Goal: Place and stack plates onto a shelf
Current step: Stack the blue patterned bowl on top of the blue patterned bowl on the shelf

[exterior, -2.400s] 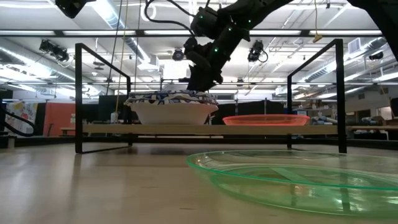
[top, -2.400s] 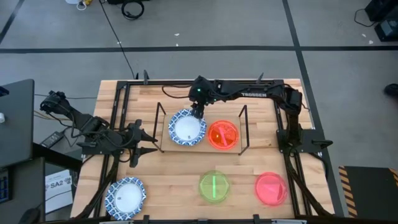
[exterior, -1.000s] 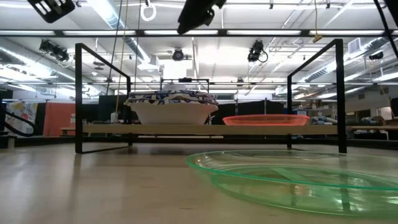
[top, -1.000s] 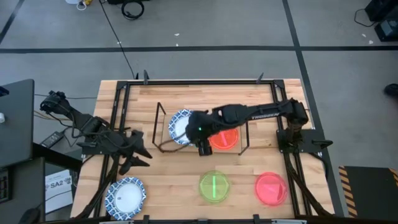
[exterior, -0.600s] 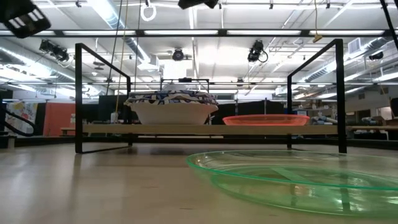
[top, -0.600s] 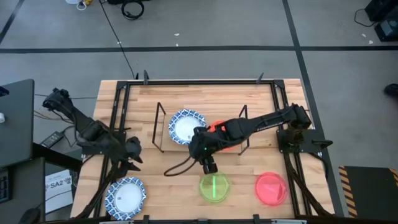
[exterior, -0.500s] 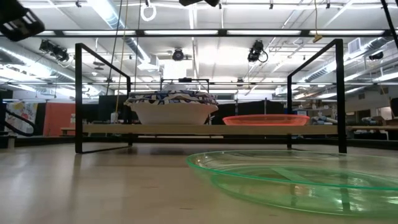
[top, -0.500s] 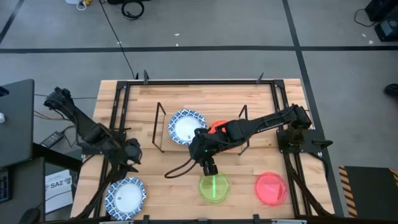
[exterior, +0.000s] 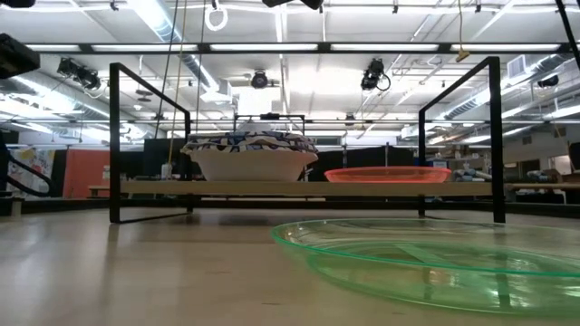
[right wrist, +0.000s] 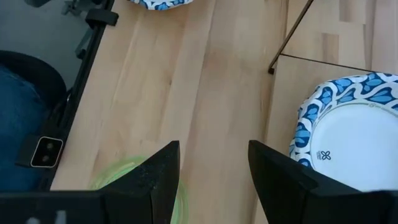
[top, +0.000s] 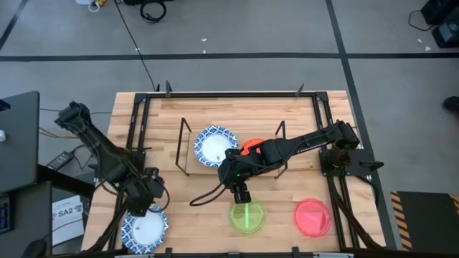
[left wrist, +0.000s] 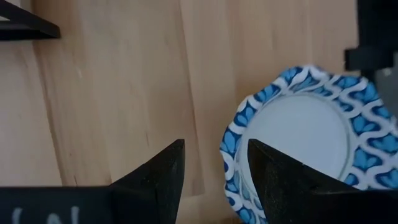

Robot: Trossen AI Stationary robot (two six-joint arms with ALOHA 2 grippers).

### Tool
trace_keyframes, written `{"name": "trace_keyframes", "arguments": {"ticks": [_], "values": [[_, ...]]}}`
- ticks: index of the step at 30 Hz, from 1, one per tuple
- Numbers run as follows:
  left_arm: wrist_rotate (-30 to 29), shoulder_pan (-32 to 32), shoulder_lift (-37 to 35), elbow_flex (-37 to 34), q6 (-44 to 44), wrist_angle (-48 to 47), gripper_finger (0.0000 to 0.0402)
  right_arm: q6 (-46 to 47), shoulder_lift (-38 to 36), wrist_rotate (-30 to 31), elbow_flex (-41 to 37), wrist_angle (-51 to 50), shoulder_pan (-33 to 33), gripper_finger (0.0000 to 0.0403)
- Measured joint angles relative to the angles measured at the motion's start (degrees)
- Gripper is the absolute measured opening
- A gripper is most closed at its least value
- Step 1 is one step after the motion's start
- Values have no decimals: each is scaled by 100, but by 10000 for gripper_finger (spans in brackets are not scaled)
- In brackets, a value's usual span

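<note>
On the shelf (top: 231, 170), a blue-rimmed white plate stack (top: 216, 146) sits at the left end and an orange plate (top: 251, 149) lies beside it, partly covered by the right arm. Above the near-left corner of the table (top: 197, 215), the left gripper (top: 143, 204) hovers at the edge of a single blue-rimmed plate (top: 147, 229), fingers spread and holding nothing. The right gripper (top: 241, 193) hangs high up, just beyond the green plate (top: 247, 216), jaws apart and empty, with the red-pink plate (top: 313, 217) to its right.
</note>
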Motion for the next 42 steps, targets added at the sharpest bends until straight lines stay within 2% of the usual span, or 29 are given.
{"name": "trace_keyframes", "arguments": {"ticks": [6, 16, 32, 42], "values": [[10, -236, 463, 0, 2, 17, 183, -9, 0, 28, 0, 0, 0, 196], [438, -412, 1168, -2, 4, 234, 183, -13, 2, 44, 0, 0, 0, 196], [449, -442, 2056, -7, -2, 660, 181, -17, 3, 44, 0, 0, 0, 196], [553, -442, 2124, -7, -2, 787, 118, -166, 4, 46, 0, 0, 0, 196]]}}
